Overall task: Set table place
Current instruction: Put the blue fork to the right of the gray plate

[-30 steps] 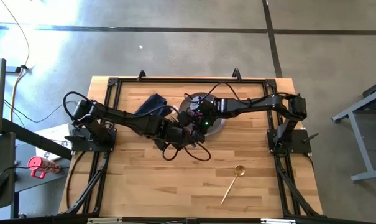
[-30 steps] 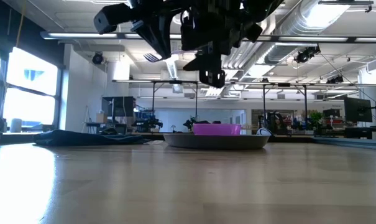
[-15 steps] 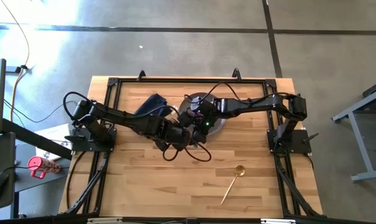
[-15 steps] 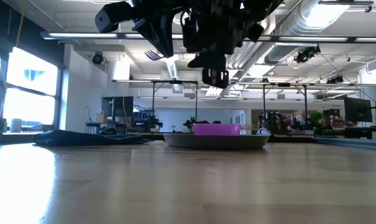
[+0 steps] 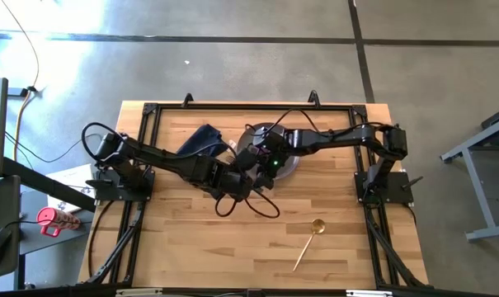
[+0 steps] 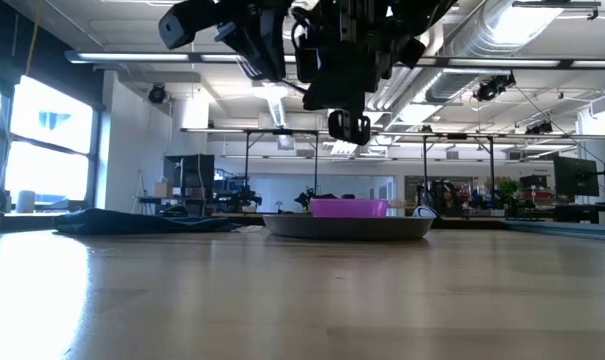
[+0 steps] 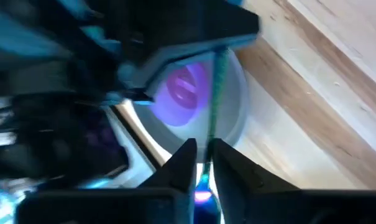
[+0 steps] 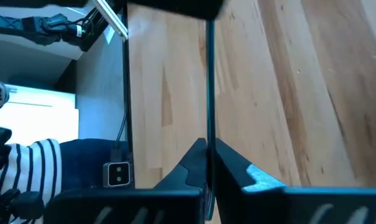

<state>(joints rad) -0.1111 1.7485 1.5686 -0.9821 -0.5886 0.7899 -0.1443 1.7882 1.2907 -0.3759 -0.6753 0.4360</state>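
Note:
Both arms meet high above the grey plate (image 6: 347,228), which holds the magenta bowl (image 6: 349,208) at the table's far middle. The fork (image 7: 215,99) spans the gap between them. My right gripper (image 8: 206,149), also (image 5: 261,160), is shut on it. My left gripper (image 7: 204,155), also (image 5: 247,170), has its fingers slightly apart on either side of the teal handle; whether they touch it I cannot tell. The navy napkin (image 5: 201,139) lies flat left of the plate. The gold spoon (image 5: 308,241) lies on the table (image 5: 191,239) near the front right. My right gripper pinches the fork's thin shaft (image 8: 207,134) between its two fingers. The fork runs crosswise to the fingers, toward my left gripper. It is lifted clear, well above the plate and the table.
Black frame rails (image 5: 146,132) edge the wooden top. Loose cables (image 5: 257,202) hang from the arms over the table's middle. A person's striped sleeve (image 8: 26,168) shows beyond the table's edge. Bare planks lie along the near side around the spoon.
In the low view my right gripper's fingers have drawn together on the fork above the plate. Both arms have kept almost to their places, and the plate, bowl, napkin and spoon have stayed where they were.

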